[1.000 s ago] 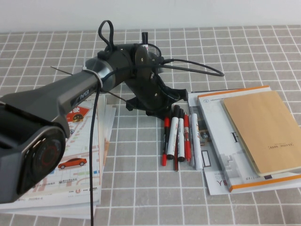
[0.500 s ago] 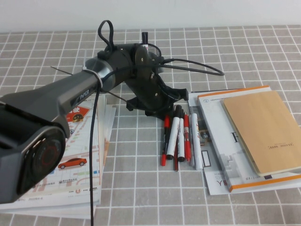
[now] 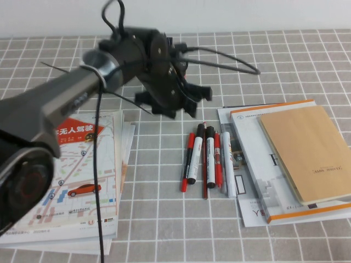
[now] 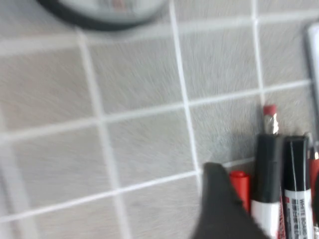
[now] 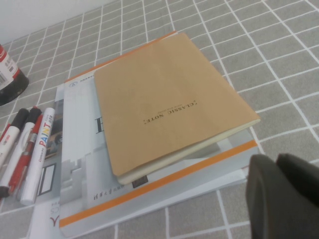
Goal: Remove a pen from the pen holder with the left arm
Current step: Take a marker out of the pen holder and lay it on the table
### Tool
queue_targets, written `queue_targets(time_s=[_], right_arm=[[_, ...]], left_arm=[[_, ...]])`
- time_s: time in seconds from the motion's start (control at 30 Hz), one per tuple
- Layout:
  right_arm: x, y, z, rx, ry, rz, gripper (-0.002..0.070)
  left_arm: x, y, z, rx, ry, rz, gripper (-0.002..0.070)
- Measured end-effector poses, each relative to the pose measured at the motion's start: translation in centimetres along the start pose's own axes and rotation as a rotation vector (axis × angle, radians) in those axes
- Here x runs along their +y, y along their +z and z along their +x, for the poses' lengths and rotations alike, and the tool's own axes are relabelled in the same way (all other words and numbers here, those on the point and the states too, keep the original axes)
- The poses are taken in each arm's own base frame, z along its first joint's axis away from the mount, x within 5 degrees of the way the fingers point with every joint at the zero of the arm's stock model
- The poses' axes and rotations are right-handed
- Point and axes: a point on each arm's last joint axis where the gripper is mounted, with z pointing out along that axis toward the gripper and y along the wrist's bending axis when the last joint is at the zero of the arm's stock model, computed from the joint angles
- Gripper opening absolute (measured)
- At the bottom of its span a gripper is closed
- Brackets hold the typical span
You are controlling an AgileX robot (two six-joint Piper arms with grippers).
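Observation:
Several pens and markers (image 3: 204, 159) lie side by side on the tiled table, left of a stack of books. My left gripper (image 3: 178, 109) hangs above the table just behind their far ends, open, with nothing between its fingers. In the left wrist view one dark finger (image 4: 219, 214) stands beside a red pen (image 4: 240, 185) and black-capped whiteboard markers (image 4: 294, 169) lying below. A round dark-rimmed base (image 4: 99, 10), apparently the pen holder, shows farther off; in the high view the left arm hides most of it. My right gripper (image 5: 284, 196) is shut and empty, low by the books' near corner.
A tan notebook (image 3: 307, 150) lies on a white and orange book (image 3: 249, 213) at the right. A stack of magazines (image 3: 82, 170) covers the left front. A black cable (image 3: 230, 68) loops behind the left arm. Bare tiles lie between magazines and pens.
The left gripper opened, rose off the pens' far ends and moved back and left. The leftmost red pen and marker lie shifted slightly left.

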Motion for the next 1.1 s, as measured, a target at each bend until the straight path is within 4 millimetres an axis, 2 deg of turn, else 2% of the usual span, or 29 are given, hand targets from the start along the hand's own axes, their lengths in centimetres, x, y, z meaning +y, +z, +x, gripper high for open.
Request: queue_targets(time_s=[0.17, 0.23, 0.43, 0.5, 0.63, 0.7, 0.8, 0.93, 1.1], right_arm=[[0.0, 0.0, 0.0, 0.0, 0.0, 0.0, -0.0013], [0.0, 0.0, 0.0, 0.0, 0.0, 0.0, -0.0013], [0.0, 0.0, 0.0, 0.0, 0.0, 0.0, -0.0013], [0.0, 0.0, 0.0, 0.0, 0.0, 0.0, -0.0013], [0.0, 0.0, 0.0, 0.0, 0.0, 0.0, -0.0012], [0.0, 0.0, 0.0, 0.0, 0.0, 0.0, -0.0013], [0.0, 0.0, 0.0, 0.0, 0.0, 0.0, -0.0013], [0.0, 0.0, 0.0, 0.0, 0.0, 0.0, -0.0013], [0.0, 0.0, 0.0, 0.0, 0.001, 0.0, -0.0013]], left_arm=[[0.2, -6.8, -1.0, -0.14, 0.128, -0.118, 0.0086], [0.1, -9.7, -1.2, -0.195, 0.172, -0.136, 0.0036], [-0.7, -20.4, -0.1, -0.404, 0.278, -0.118, 0.0003], [-0.8, -23.9, 1.2, -0.486, 0.295, -0.104, 0.0001], [-0.2, -28.6, 5.0, -0.628, 0.319, -0.079, 0.0], [0.6, -29.9, 8.0, -0.673, 0.325, -0.067, 0.0], [2.0, -30.0, 12.4, -0.709, 0.325, -0.053, 0.0], [4.3, -28.3, 18.4, -0.696, 0.321, -0.048, 0.0], [6.2, -26.4, 23.5, -0.638, 0.306, -0.056, 0.0]])
